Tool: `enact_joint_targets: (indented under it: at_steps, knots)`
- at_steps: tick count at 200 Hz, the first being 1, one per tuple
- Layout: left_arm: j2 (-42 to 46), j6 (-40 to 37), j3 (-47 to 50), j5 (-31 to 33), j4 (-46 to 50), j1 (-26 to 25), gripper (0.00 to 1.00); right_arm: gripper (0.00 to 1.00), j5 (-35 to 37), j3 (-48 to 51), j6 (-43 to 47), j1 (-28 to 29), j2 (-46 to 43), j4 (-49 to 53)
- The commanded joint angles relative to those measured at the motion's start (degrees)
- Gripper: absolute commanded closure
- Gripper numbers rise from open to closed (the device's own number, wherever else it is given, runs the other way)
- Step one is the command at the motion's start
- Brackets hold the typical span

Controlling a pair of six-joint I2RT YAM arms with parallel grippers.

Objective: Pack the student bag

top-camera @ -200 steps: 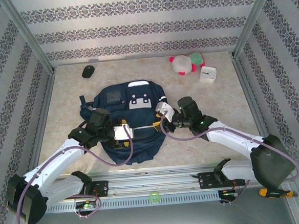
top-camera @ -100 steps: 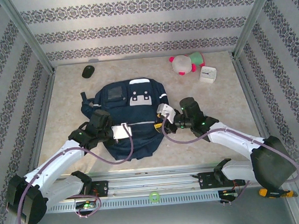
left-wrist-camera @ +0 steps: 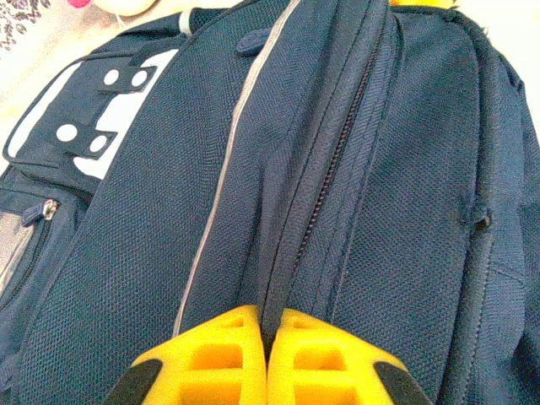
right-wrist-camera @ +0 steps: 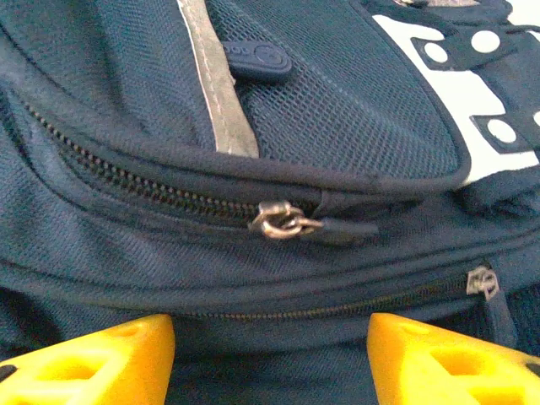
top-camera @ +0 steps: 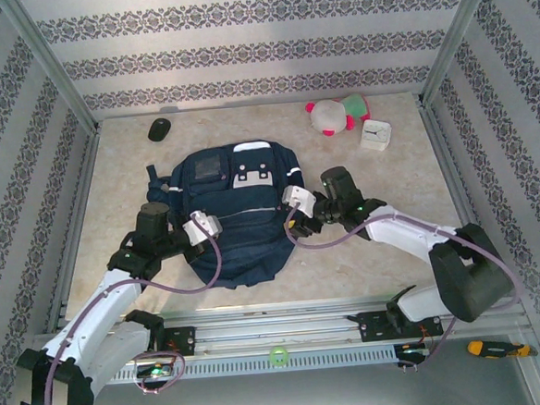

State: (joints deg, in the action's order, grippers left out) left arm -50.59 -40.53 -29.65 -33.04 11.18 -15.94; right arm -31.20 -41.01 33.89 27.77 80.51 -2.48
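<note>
Beige marbled tabletop [top-camera: 121,190], walled on three sides by patterned grey-and-white paper, carries the student bag [top-camera: 245,246] at its middle, just ahead of both arms. It lies flat with its front pocket upward, the white patch [top-camera: 252,174] with dark buckle tabs toward the far wall and a pale reflective stripe [top-camera: 243,215] running across it.

On the bag's left flank, the left gripper [left-wrist-camera: 268,342] has its yellow fingers pressed tight together right where the long zipper seam [left-wrist-camera: 325,181] runs down to them; whether a fold of fabric is pinched between them cannot be told. On the bag's right flank, the right gripper [right-wrist-camera: 270,342] is released, its two yellow fingertips spread wide apart just above the navy fabric, with a metal zipper pull [right-wrist-camera: 283,223] lying on the closed zipper ahead of the gap and a second pull [right-wrist-camera: 481,281] farther right.

Farther out, a small black oval object [top-camera: 158,129] sits near the far left corner. A pink, white and green plush toy [top-camera: 333,115] lies near the far right, just beside a small white clock [top-camera: 375,135]. An orange-and-black screwdriver [top-camera: 496,346] rests at the near right, beyond the arms' rail.
</note>
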Motion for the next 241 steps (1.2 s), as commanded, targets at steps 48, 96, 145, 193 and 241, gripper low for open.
enact_joint_targets:
  at_steps: [48, 96, 145, 193, 241]
  knots:
    - [0.16, -2.27, -0.99, -5.46, -4.00, 1.44, 1.00, 0.39, -20.82, -7.79, 2.59, -5.48, 5.47, 2.21]
    - [0.12, -2.13, -0.63, -6.49, -4.47, 2.25, 1.00, 0.38, -24.60, -12.73, 6.50, -6.02, 9.11, 8.78]
    - [0.44, -2.61, 0.01, -4.83, -5.20, 2.74, 1.00, 0.38, -26.20, -16.45, 9.37, -7.64, 7.93, 19.19]
    - [1.31, 0.03, 1.72, -6.99, -8.37, 3.31, 1.00, 0.36, -21.50, -15.82, 11.03, -8.79, 6.60, 19.67]
    - [1.96, 0.27, 1.75, -7.72, -8.76, 3.32, 1.00, 0.37, -22.21, -22.51, 14.47, -5.22, 14.45, 23.45]
